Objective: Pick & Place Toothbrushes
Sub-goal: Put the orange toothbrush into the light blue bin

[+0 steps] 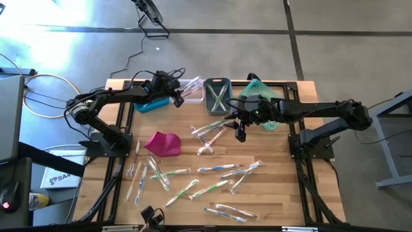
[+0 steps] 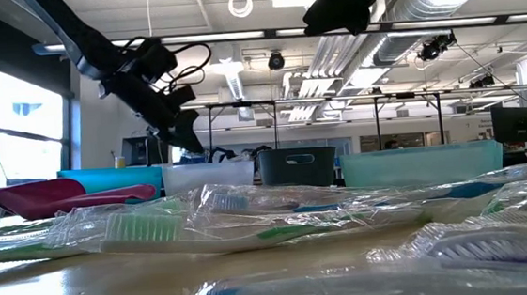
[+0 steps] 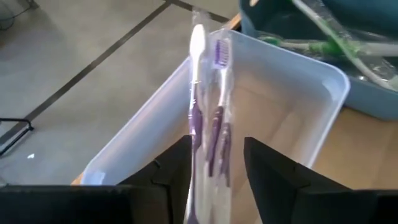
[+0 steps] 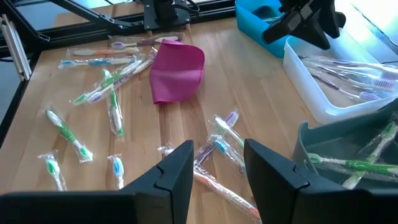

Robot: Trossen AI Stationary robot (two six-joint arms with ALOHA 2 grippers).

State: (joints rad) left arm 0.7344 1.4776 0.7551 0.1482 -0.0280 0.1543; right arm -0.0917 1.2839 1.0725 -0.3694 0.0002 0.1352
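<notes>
Right, we have the left gripper over the clear bin at the table's far edge, fingers parted and empty above the wrapped purple toothbrushes that lie in it. To finish this drop well we should lift straight up so the wrapper doesn't snag a finger. Our right gripper hovers open and empty above the loose toothbrushes mid-table; more toothbrushes lie scattered near the magenta pouch.
</notes>
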